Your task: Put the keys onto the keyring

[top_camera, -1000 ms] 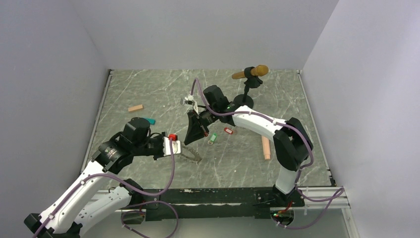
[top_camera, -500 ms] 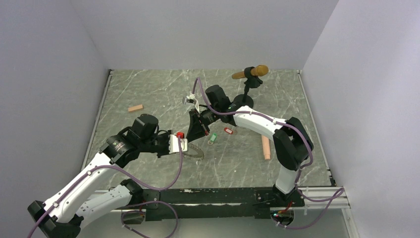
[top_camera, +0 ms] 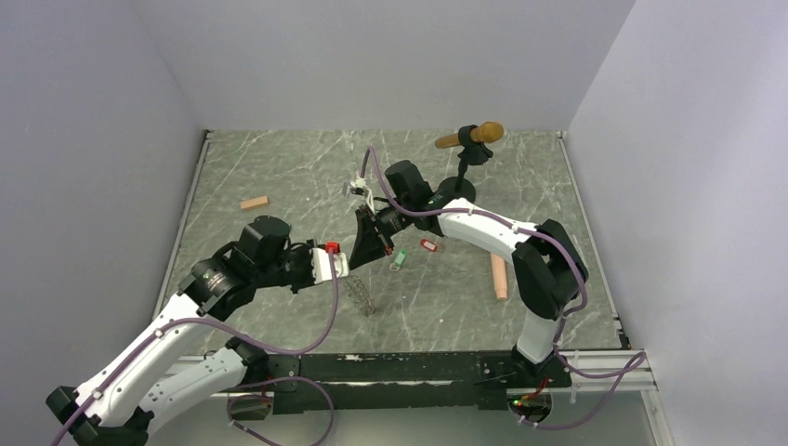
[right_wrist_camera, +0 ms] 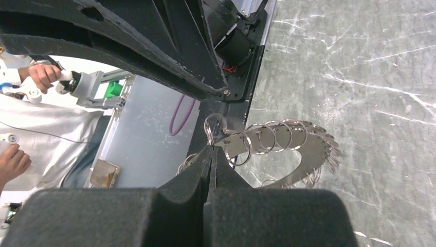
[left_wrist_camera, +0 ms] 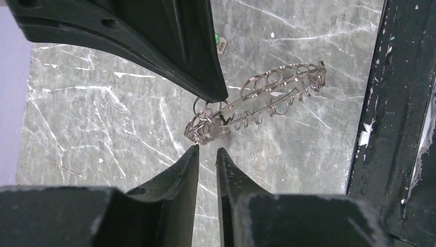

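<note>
The keyring (top_camera: 361,295) is a metal ring with several small split rings along its rim. It hangs on edge above the table between both grippers and shows in the left wrist view (left_wrist_camera: 277,82) and the right wrist view (right_wrist_camera: 308,149). My right gripper (right_wrist_camera: 211,148) is shut, pinching the keyring's end at its tips; in the top view it (top_camera: 354,267) points down-left. My left gripper (left_wrist_camera: 209,150) has a narrow gap between its jaws, nothing in it, tips just short of the keyring's end (top_camera: 344,269). A green-tagged key (top_camera: 399,258) and a red-tagged key (top_camera: 427,245) lie on the table by the right arm.
A gold microphone (top_camera: 481,133) stands on a black round base (top_camera: 457,190) at the back. A tan block (top_camera: 254,203) lies at the back left, a tan stick (top_camera: 499,277) at the right. The black frame rail (top_camera: 418,367) runs along the near edge.
The left gripper let go of the keyring. The keyring has turned from flat to on edge, and the left jaws now stand off it while the right gripper pinches it.
</note>
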Motion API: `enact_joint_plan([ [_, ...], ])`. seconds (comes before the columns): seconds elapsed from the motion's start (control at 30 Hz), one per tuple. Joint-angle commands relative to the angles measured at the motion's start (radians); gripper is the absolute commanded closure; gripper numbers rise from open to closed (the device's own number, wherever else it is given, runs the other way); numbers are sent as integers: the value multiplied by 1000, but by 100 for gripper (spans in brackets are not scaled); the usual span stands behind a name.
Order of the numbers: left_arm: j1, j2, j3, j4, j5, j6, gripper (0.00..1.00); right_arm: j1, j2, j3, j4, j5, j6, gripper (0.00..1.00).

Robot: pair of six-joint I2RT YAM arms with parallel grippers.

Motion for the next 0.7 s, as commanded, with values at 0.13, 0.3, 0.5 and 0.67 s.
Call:
enact_joint_plan([
  [0.13,-3,-41,0,50,-17,-71,63,-4,-53,38,7,0,-17,100],
  [0.3,-5,-85,-13,62,-74,-98,57,-4,-53,63,-59,28,-90,100],
  [0.5,2,-137,-86,128,-217,-226,43,-4,-42,182,-322,183,-327,100],
  [0.67,99,-144,-154,213,-326,-395,17,-7,-24,310,-474,389,-491,100],
])
